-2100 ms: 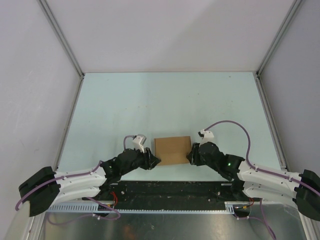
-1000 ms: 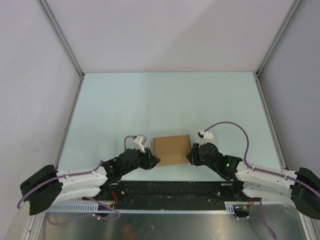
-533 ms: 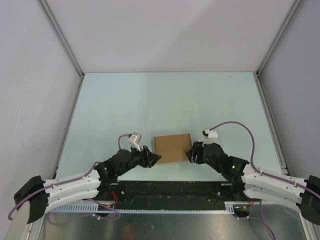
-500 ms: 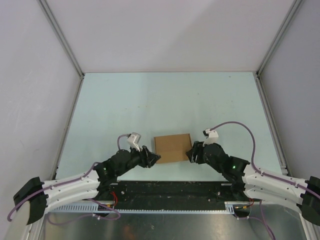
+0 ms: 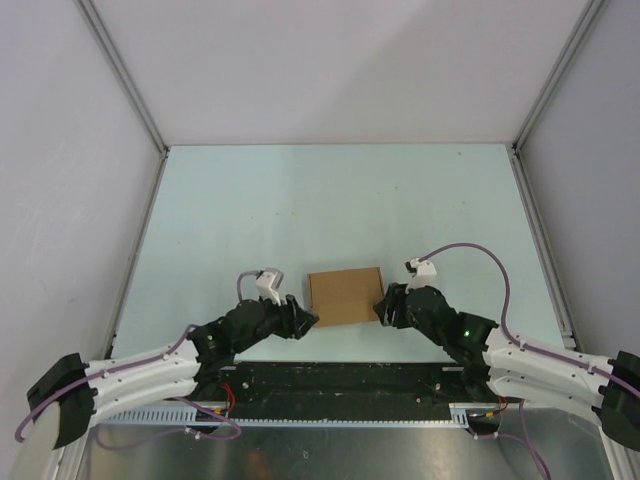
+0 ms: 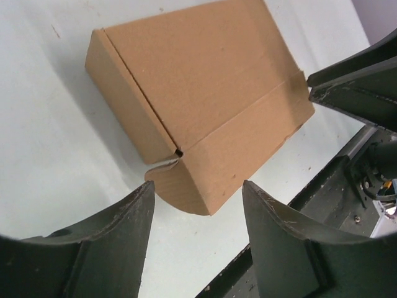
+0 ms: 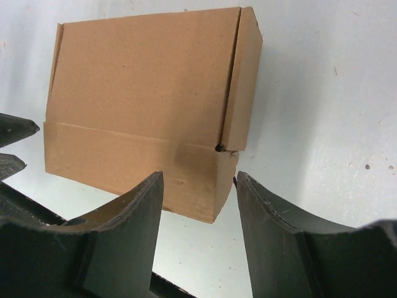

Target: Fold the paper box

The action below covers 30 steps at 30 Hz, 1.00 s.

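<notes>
The paper box point(image 5: 345, 296) is a closed tan cardboard box lying flat on the pale table near the front edge. It also shows in the left wrist view point(image 6: 198, 105) and the right wrist view point(image 7: 146, 112). My left gripper point(image 5: 309, 318) is open at the box's left front corner, its fingers point(image 6: 118, 236) just short of the corner and not touching it. My right gripper point(image 5: 379, 311) is open at the box's right front corner, its fingers point(image 7: 273, 230) either side of that corner without gripping it.
A black rail point(image 5: 330, 385) runs along the table's front edge just in front of the grippers. Grey walls with metal frame posts point(image 5: 125, 80) enclose the table on three sides.
Both grippers have drawn back slightly from the box's sides. The left arm moved only slightly. The box stays in place.
</notes>
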Each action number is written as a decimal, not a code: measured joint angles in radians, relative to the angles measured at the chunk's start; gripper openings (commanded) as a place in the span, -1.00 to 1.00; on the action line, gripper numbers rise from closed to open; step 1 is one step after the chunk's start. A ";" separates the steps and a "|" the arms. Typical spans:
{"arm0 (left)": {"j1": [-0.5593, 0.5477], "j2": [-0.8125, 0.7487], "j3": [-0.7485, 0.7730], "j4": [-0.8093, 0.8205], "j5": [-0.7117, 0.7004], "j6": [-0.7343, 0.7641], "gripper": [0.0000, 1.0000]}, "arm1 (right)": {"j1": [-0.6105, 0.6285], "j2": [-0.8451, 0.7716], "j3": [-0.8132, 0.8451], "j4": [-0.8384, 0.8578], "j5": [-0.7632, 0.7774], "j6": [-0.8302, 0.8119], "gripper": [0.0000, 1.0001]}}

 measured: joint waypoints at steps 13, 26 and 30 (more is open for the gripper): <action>-0.010 0.155 0.000 0.072 0.050 -0.019 0.13 | -0.006 0.032 0.000 0.007 0.000 -0.002 0.11; -0.011 0.187 0.002 0.121 0.052 -0.024 0.12 | -0.054 0.060 0.000 0.081 0.004 -0.030 0.36; -0.011 0.187 0.002 0.121 0.051 -0.024 0.11 | -0.114 0.090 0.000 0.144 -0.013 -0.051 0.34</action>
